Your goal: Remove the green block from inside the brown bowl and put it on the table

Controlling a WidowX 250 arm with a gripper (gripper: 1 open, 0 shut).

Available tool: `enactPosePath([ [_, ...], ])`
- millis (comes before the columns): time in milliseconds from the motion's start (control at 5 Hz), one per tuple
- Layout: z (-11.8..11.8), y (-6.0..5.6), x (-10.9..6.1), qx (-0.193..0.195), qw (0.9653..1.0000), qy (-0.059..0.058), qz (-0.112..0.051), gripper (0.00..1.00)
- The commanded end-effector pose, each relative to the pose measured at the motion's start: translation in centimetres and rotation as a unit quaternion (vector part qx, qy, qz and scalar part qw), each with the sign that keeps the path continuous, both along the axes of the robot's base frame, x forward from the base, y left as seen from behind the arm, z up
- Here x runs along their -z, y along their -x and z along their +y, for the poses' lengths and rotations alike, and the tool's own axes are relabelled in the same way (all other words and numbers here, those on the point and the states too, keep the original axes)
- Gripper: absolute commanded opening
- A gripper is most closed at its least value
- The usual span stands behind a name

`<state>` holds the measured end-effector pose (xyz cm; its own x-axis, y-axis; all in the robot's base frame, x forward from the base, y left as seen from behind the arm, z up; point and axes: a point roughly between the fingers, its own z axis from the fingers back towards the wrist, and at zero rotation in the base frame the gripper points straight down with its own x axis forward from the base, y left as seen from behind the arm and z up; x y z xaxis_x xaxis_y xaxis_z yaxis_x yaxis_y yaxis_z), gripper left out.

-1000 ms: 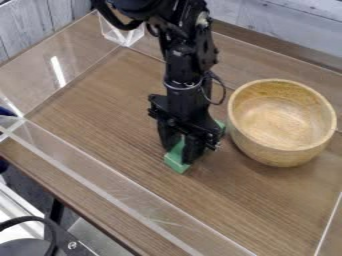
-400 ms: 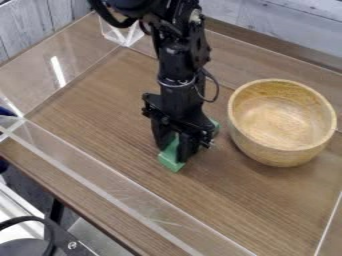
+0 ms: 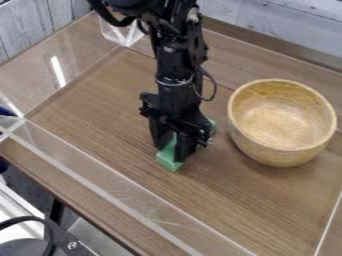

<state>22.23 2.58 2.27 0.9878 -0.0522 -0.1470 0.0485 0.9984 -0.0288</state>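
Note:
The green block lies lengthwise between the fingers of my gripper, at or just above the table; its near end shows in front of the fingers and its far end behind them at the right. My gripper is shut on the block and points straight down, left of the brown bowl. The bowl sits on the right side of the table, and its pale inside holds nothing.
Low clear acrylic walls run around the tabletop. A clear plastic bracket stands at the far corner behind the black arm. Bare wood lies to the left and front of the gripper.
The gripper has shifted slightly left and toward the back with the green block, away from the bowl. The grip on the block is unchanged.

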Motion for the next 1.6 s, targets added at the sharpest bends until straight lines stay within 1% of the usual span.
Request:
enactPosePath([
  [0, 1.0, 0.2, 0.2, -0.012, 0.9999, -0.001, 0.008, 0.00],
  [200, 1.0, 0.3, 0.1, -0.014, 0.9998, 0.000, 0.011, 1.00],
  [400, 1.0, 0.4, -0.1, -0.015, 0.9998, 0.002, 0.013, 1.00],
  [600, 1.0, 0.3, -0.3, -0.016, 0.9998, 0.004, 0.011, 0.00],
  [800, 0.8, 0.4, -0.7, -0.017, 0.9998, 0.006, 0.010, 1.00],
  [1000, 0.6, 0.5, -1.2, -0.018, 0.9997, 0.009, 0.010, 1.00],
  [1200, 0.5, 0.4, -3.2, -0.021, 0.9997, 0.012, -0.009, 1.00],
  [1400, 0.5, 0.2, -6.6, -0.025, 0.9987, 0.012, -0.042, 1.00],
])
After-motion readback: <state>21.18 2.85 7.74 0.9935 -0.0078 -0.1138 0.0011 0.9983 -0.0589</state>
